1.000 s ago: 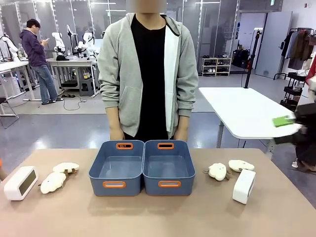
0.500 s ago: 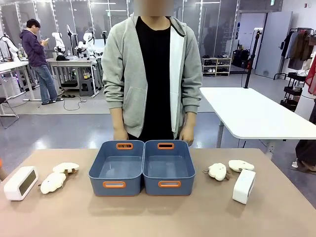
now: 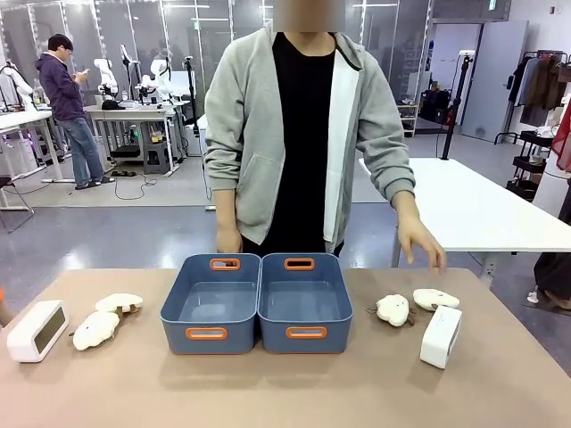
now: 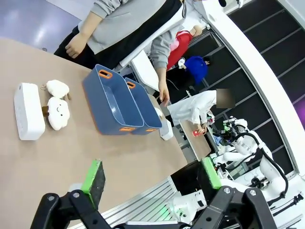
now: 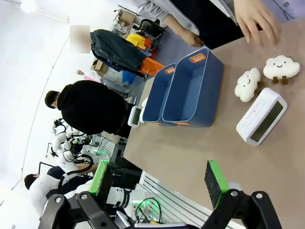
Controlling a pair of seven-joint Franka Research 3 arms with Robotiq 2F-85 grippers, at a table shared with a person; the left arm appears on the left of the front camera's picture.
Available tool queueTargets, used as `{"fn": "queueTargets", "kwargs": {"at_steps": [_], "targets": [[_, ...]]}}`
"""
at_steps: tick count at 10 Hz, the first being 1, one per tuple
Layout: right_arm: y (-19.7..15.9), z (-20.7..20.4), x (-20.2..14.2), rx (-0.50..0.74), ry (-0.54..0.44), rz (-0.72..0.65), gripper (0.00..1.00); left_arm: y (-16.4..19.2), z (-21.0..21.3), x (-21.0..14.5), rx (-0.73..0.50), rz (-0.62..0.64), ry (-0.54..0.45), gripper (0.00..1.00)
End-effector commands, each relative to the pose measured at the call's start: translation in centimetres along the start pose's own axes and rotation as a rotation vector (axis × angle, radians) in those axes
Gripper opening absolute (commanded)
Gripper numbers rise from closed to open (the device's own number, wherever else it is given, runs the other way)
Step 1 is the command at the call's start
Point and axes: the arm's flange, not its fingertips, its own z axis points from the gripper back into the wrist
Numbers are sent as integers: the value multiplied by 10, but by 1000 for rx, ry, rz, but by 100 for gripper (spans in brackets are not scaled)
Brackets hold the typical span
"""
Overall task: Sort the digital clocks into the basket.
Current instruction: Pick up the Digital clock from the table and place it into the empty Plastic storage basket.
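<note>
With left gripper [image 4: 151, 174] and right gripper [image 5: 157, 180] both gaping wide, the digital clocks [image 3: 37, 330] are lying outside the blue baskets [image 3: 207, 333], beside cloud plushes [image 3: 393, 309]. The person's hand [image 3: 421, 242], hovering near the right clock [image 3: 441, 336], is well clear of both grippers.

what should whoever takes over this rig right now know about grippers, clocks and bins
Left gripper: open, empty, above the table's near side.
Right gripper: open, empty, likewise.
Left clock lies at the table's left end; right clock stands at the right; both outside the bins.
Two blue bins side by side mid-table, both empty.
A person's hand hovers over the far right edge, near the cloud plush toys.
Done: nothing. Left: both clocks into a bin.
</note>
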Motion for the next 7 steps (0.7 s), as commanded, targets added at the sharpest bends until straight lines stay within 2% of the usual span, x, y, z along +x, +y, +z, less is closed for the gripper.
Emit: {"fn": "queueTargets", "kwargs": {"at_steps": [1,7], "targets": [[0,0,1,6,1,12,100,-1,2,0,-18,-14,-4,100],[0,0,1,6,1,12,100,-1,2,0,-18,-14,-4,100]]}}
